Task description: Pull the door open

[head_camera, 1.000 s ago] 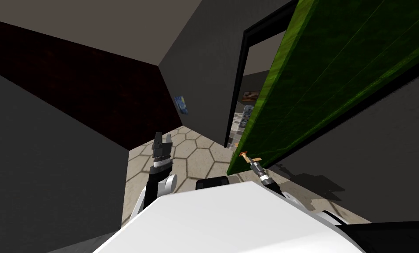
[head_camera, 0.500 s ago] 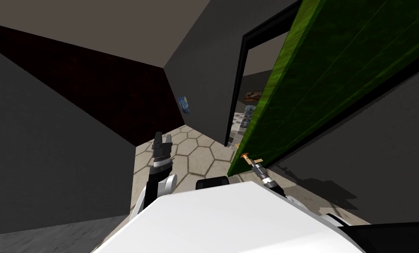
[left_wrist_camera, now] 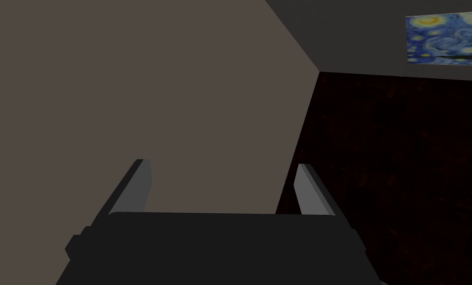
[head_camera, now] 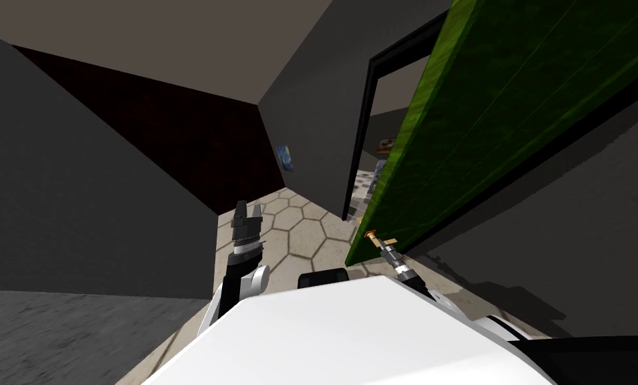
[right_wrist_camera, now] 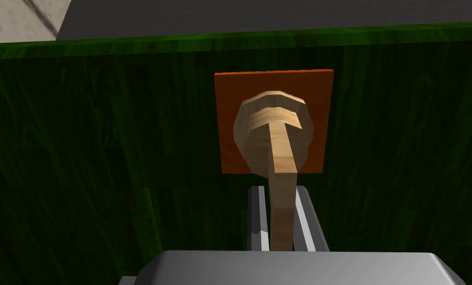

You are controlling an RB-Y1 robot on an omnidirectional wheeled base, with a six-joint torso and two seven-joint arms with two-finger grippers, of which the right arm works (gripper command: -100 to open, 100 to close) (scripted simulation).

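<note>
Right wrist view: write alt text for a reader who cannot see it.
The right end effector is shut on a pale wooden lever handle, mounted on an orange square plate on a dark green wood-grained door.

beige hexagon-tiled floor (head_camera: 304, 235)

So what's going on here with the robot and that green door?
The robot is pulling the green door open. Its right gripper has its jaws shut on the pale wooden lever handle, which sits on an orange plate. The door stands partly open, swung clear of its dark frame. The left gripper hangs idle, jaws open.
</note>
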